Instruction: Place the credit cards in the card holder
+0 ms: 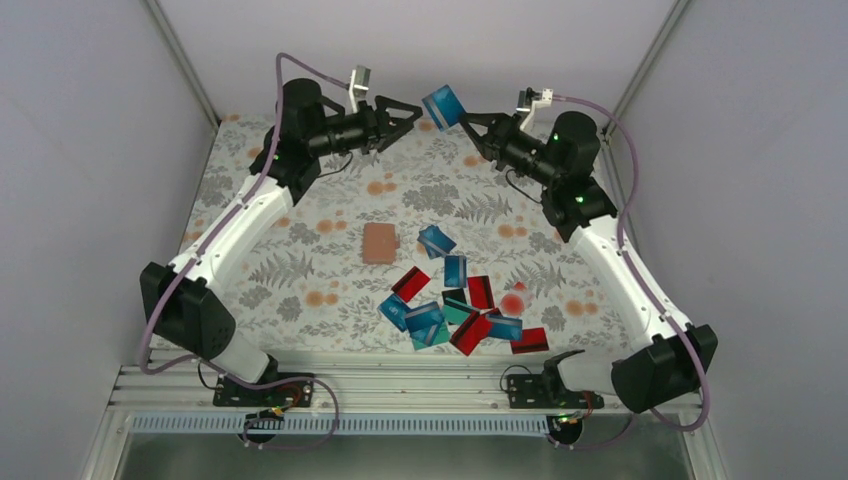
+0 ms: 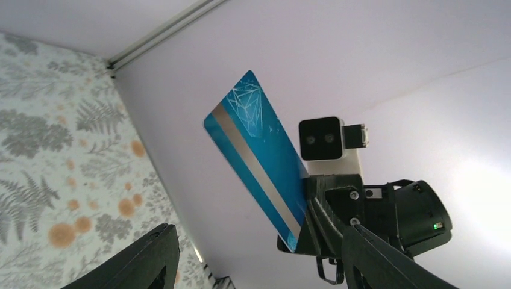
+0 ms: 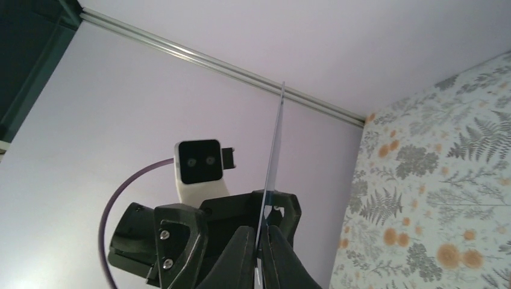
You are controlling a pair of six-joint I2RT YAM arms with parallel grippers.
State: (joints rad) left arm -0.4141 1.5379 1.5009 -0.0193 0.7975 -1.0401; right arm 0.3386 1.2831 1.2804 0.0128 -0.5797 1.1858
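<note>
My right gripper [image 1: 466,119] is raised over the far side of the table and is shut on a blue credit card [image 1: 441,105]. In the right wrist view the card [image 3: 274,150] shows edge-on, pinched between the fingertips [image 3: 283,259]. My left gripper [image 1: 408,120] faces it, open and a little apart from the card, with nothing between its fingers. The left wrist view shows the card's [image 2: 259,156] silver stripe above my open left gripper [image 2: 265,265]. The tan card holder [image 1: 380,243] lies flat mid-table. Several blue, teal and red credit cards [image 1: 452,303] lie in a loose pile to its right.
The floral tablecloth [image 1: 300,270] covers the table. Pale walls [image 1: 90,150] close in on the left, right and back. Both arm bases [image 1: 262,388] sit on the metal rail at the near edge.
</note>
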